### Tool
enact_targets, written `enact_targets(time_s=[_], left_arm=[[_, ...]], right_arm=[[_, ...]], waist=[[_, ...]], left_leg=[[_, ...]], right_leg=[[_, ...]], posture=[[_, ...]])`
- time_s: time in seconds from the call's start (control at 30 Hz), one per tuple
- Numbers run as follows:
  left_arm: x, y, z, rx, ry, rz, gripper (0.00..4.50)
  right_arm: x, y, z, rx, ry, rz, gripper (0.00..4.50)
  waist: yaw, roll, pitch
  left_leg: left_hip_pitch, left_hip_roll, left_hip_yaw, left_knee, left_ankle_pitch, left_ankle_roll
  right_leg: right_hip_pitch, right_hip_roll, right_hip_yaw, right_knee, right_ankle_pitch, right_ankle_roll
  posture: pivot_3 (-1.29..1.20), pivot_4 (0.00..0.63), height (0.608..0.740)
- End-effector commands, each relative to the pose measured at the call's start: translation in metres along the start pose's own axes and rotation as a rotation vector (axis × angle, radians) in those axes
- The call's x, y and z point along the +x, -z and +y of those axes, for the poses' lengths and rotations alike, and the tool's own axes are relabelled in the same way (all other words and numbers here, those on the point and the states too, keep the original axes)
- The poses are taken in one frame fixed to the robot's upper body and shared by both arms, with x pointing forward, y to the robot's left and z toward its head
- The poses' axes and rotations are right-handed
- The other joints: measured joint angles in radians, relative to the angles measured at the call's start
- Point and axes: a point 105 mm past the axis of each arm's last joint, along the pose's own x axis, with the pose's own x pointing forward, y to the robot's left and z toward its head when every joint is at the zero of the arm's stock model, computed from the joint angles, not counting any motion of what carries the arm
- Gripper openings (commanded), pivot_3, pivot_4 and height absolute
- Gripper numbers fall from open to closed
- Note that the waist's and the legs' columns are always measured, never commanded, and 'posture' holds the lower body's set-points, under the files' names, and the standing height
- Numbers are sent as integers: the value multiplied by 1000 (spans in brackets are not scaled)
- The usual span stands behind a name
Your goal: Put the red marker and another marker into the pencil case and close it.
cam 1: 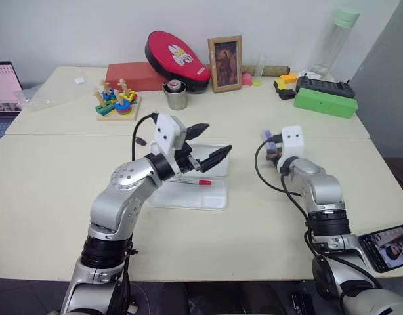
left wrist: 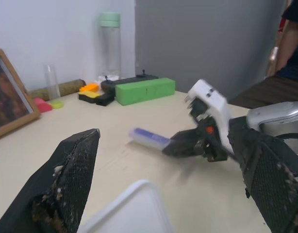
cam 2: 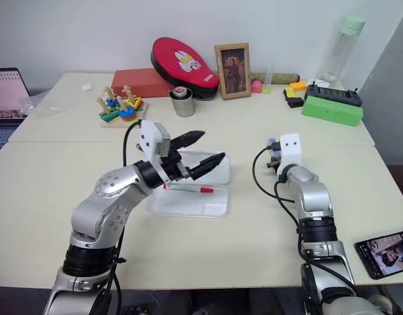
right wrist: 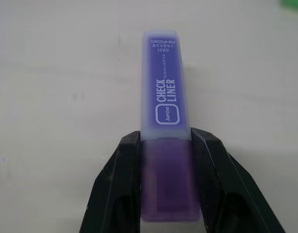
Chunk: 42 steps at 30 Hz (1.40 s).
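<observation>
On the cream surface (cam 1: 57,197) the white pencil case (cam 1: 208,200) lies open in front of me, its lid propped up behind the tray. The red marker (cam 1: 188,182) lies inside the tray, its red cap toward my right. My left gripper (cam 1: 208,143) hovers just above the case, pointing right and slightly up, jaws spread wide with nothing between them. Further right, my right gripper (right wrist: 161,182) reaches forward, about level above the surface, its jaws clamped on the dark end of the lavender marker (right wrist: 164,102), whose pale labelled end sticks out ahead. A green box (cam 1: 325,102) sits at the far right edge.
</observation>
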Motion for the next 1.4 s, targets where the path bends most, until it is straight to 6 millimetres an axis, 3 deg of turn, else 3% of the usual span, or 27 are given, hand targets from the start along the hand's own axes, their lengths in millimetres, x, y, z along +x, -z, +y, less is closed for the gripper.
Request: enact_targets(time_s=[0.03,0.1,0.17,0.23,0.3,0.4,0.53,0.73,1.1,1.17,1.4], left_arm=[[-41,-13,-2,25,-24,28,4500],[-55,-12,-1,24,-52,61,4500],[-84,-5,2,14,-114,133,4500],[-115,6,9,25,-199,227,4500],[-137,11,10,20,-247,278,4500],[-164,14,7,2,-288,338,4500],[-191,14,6,-8,-352,371,4500],[-190,12,0,-8,-358,373,4500],[-178,14,0,-3,-362,361,4500],[-175,13,2,-1,-359,355,4500],[-171,6,16,4,-399,307,4500]], right_arm=[[-23,-96,67,-42,-408,-344,1095],[-30,-106,84,-29,-518,-371,1095],[-44,-105,127,-130,-769,-341,1095],[-54,-87,164,-243,-970,-259,1095],[-56,-68,187,-300,-1068,-169,1095],[-40,-30,204,-433,-1043,-13,1095],[-37,0,220,-492,-1079,72,1095],[-46,30,230,-551,-1146,145,1095],[-50,43,220,-581,-1142,201,1095],[-50,42,220,-577,-1135,198,1801],[-48,25,216,-555,-1123,151,3272]], waist=[[-23,1,0],[-21,1,0],[-12,0,-1],[-13,0,-1],[-11,1,0],[-2,0,-1],[3,-3,-3],[14,-4,-3],[17,-3,-3],[17,-4,-3],[17,-4,-3]], left_leg=[[1,0,0,0,0,0],[2,1,-2,-2,0,0],[2,2,-4,-3,0,0],[1,2,-3,-2,0,0],[1,1,-2,-2,0,0],[1,1,-2,-2,0,0],[1,1,-1,-1,0,0],[1,1,-1,0,0,0],[1,1,-1,-1,0,0],[1,1,-1,-1,0,0],[1,1,-1,-1,0,0]], right_leg=[[0,0,0,1,0,0],[1,1,-2,1,-2,-2],[2,1,-5,2,-3,-4],[2,1,-4,1,-3,-4],[1,0,-3,1,-3,-4],[1,0,-4,1,-4,-5],[0,0,-3,-1,-5,-7],[0,-1,-3,-1,-5,-7],[0,0,-3,0,-4,-4],[0,0,-3,0,-4,-4],[0,0,-3,-1,-3,-4]], posture=[[0,150,740],[0,150,740],[0,150,740],[0,150,740],[0,150,740],[0,150,740],[0,150,740],[0,150,740],[0,150,740],[0,150,740],[0,150,740]])
